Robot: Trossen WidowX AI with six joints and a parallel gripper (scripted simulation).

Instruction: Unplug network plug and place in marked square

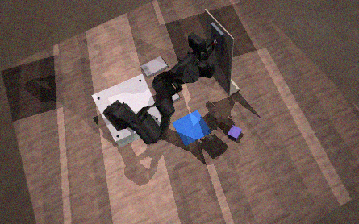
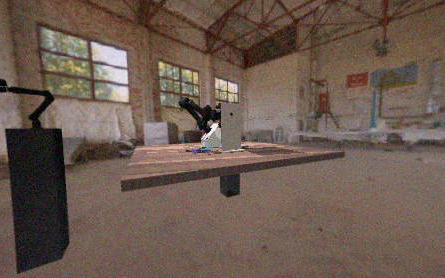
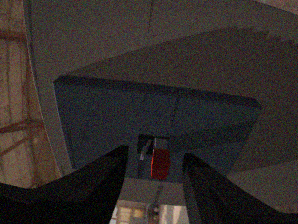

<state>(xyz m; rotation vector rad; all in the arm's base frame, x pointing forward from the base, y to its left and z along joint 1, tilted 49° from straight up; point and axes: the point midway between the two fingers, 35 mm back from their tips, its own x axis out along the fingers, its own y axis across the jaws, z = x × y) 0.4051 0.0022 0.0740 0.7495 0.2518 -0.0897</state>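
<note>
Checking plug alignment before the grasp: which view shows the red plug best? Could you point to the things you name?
Wrist: the red plug (image 3: 160, 164) appears large between the open gripper's fingertips. Top shows only a tiny speck beside the gripper; in exterior, the panel (image 2: 231, 130) hides it.

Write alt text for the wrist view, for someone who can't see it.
Two dark jaws stand apart, reaching toward a red plug at a dark socket in a blue-grey plate. The plate is mounted on a grey panel, partly in shadow.
</note>
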